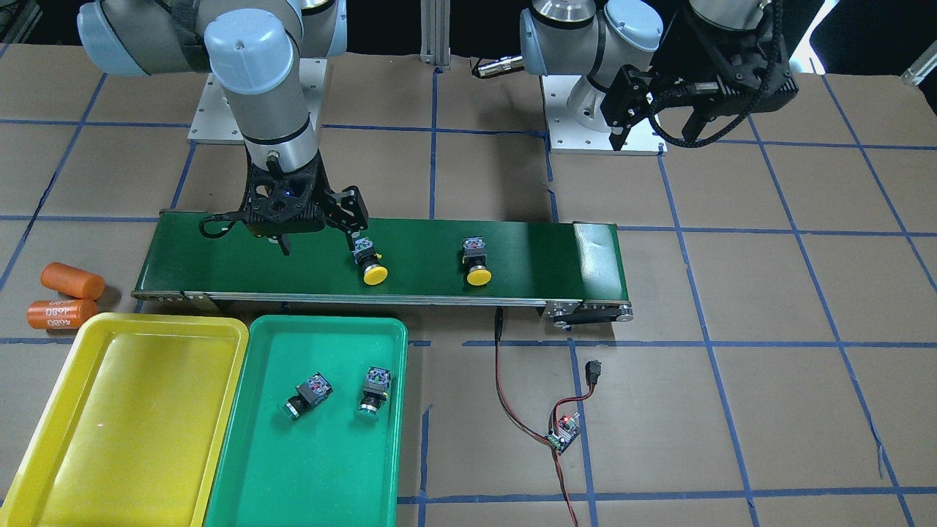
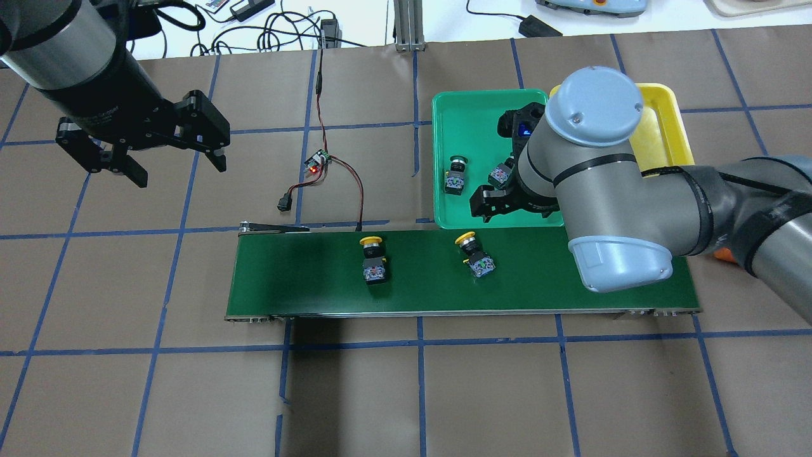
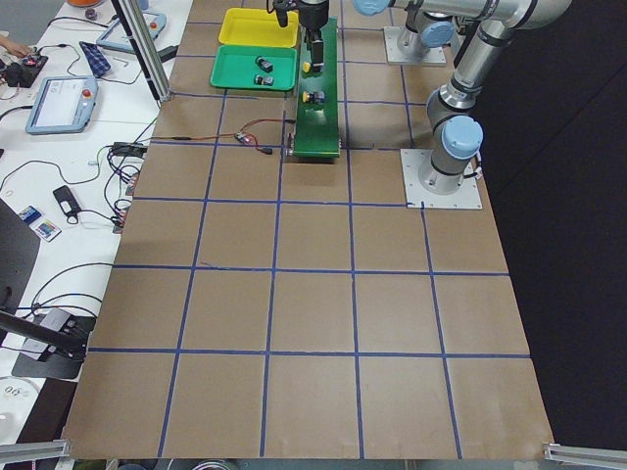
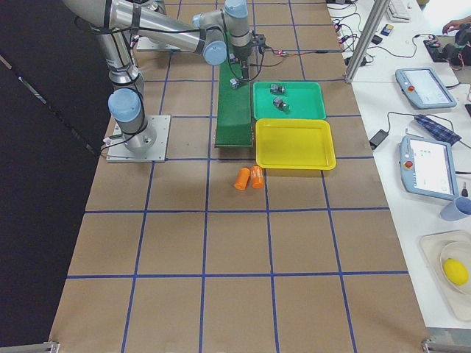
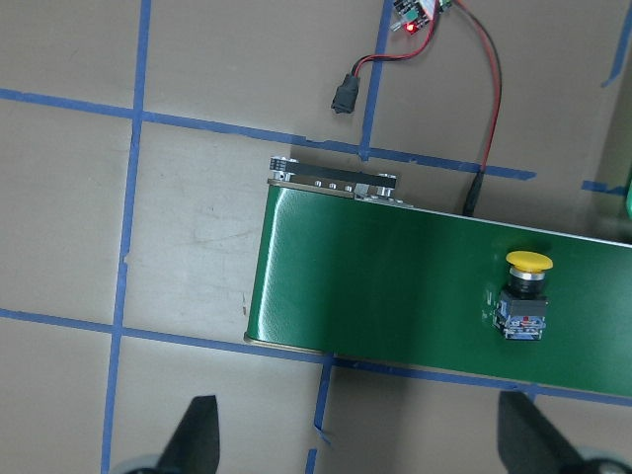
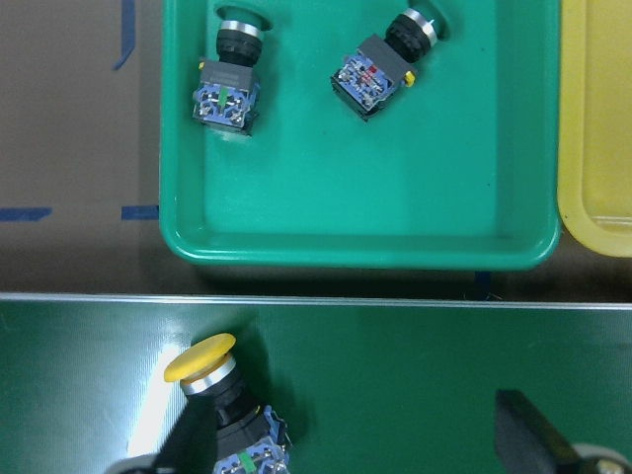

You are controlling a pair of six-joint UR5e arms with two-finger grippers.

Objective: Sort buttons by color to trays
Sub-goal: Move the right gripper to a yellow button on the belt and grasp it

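- Both green buttons (image 1: pixel 306 397) (image 1: pixel 373 391) lie on their sides in the green tray (image 1: pixel 322 483), which sits just beside the conveyor belt (image 1: pixel 512 249) on its operators' side. That colour looks sorted.
- The two yellow buttons (image 1: pixel 368 260) (image 1: pixel 477 260) lie on the belt with their caps toward the trays. They are not yet in the yellow tray (image 1: pixel 132 410), which waits by the belt's end on the robot's right.
- The right gripper (image 1: pixel 320 245) hangs low over the belt, spread wide and gripping nothing. One finger (image 6: pixel 188 444) is still above the closer yellow button's body, not touching it. The button lies below that finger, not between the jaws, so a grasp likely needs a sideways shift.
- The left gripper (image 2: pixel 180 173) hovers past the belt's other end, jaws wide apart and empty, probably parked out of the way.
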